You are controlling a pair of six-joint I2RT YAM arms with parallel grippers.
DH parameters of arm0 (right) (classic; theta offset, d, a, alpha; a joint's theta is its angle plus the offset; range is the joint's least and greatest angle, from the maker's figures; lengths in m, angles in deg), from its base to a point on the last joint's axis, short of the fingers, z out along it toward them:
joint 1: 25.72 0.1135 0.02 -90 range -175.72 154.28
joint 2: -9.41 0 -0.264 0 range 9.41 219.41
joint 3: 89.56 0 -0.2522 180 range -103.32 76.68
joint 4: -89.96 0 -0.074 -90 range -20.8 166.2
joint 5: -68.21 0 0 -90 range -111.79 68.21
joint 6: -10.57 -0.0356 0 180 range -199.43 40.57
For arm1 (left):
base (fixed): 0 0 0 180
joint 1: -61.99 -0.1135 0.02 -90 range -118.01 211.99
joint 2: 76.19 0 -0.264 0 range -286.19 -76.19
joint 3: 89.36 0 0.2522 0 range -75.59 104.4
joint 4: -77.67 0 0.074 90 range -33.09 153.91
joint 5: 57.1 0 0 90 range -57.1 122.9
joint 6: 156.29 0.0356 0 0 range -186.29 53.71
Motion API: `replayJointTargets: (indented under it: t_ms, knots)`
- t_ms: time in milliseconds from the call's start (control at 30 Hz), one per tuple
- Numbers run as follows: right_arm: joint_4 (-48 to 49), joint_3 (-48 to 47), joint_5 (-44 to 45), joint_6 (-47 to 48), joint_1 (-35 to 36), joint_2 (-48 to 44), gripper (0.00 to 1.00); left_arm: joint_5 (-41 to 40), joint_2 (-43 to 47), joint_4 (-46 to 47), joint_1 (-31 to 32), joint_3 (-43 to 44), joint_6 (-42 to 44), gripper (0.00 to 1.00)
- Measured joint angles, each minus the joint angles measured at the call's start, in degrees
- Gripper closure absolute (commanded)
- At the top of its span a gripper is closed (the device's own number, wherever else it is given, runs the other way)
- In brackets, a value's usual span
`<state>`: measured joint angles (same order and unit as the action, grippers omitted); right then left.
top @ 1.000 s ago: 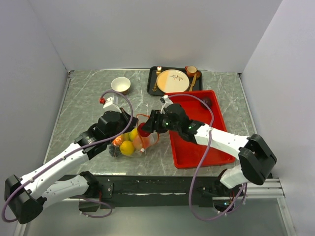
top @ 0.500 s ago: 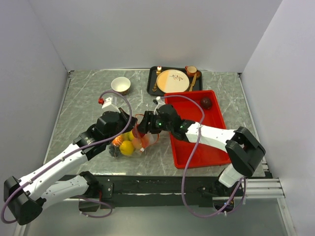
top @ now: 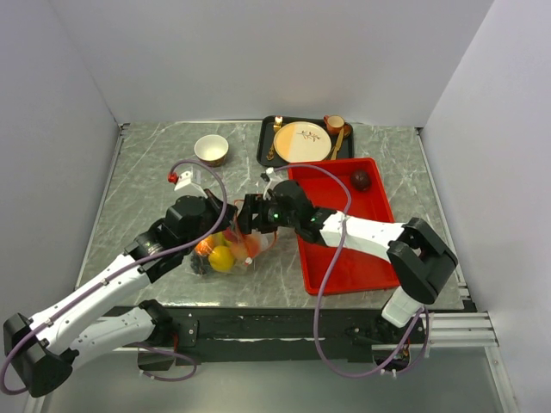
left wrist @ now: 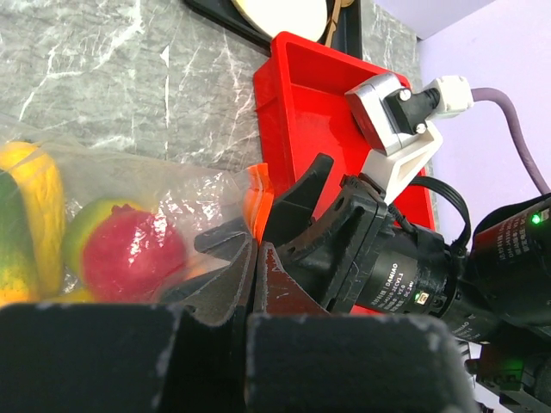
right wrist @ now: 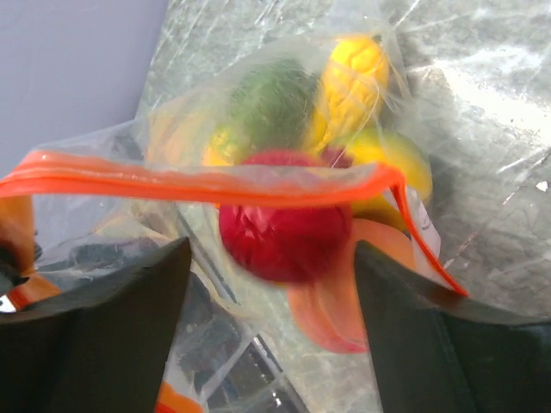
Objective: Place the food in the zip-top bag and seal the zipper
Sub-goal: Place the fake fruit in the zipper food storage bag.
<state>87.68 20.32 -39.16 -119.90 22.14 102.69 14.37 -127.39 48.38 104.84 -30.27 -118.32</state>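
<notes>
We looked down on the whole desk (top: 146,189) from high at its near edge; both wrist cameras sat close, sharing the zip-top bag (right wrist: 198,112).

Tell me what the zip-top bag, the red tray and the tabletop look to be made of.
The zip-top bag: thin clear plastic film, glossy; it crinkles and the fruit shows through. The red tray: probably rigid moulded plastic, smooth with a soft sheen. The tabletop: grey veined, glossy; stone or printed laminate, cannot tell.
</notes>
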Motion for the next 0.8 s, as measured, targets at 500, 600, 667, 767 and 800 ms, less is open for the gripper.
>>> replayJointTargets:
  t_ms: [500, 600, 667, 767, 800]
  knots:
    - [-0.1, 2.3, -1.1, -0.4, -2.3, -3.6, 0.07, -0.5, 0.6, -0.5, 0.0, 0.0, -0.2, 0.99]
    - [-1.3, 2.4, -0.4, -0.3, -3.1, -5.9, 0.07, -0.4, 0.8, -0.4, 0.0, 0.0, -0.2, 0.99]
    - [-2.2, 2.4, 0.5, -0.2, -3.6, -7.3, 0.07, -0.4, 0.7, -0.5, 0.0, 0.0, -0.2, 0.99]
    - [-4.9, 2.4, 3.5, 0.3, -4.1, -10.2, 0.07, -0.4, 0.7, -0.5, 0.0, 0.0, -0.2, 0.99]
    - [-6.3, 2.4, 4.6, 0.6, -4.2, -11.4, 0.06, -0.4, 0.7, -0.5, 0.0, 0.0, -0.2, 0.99]
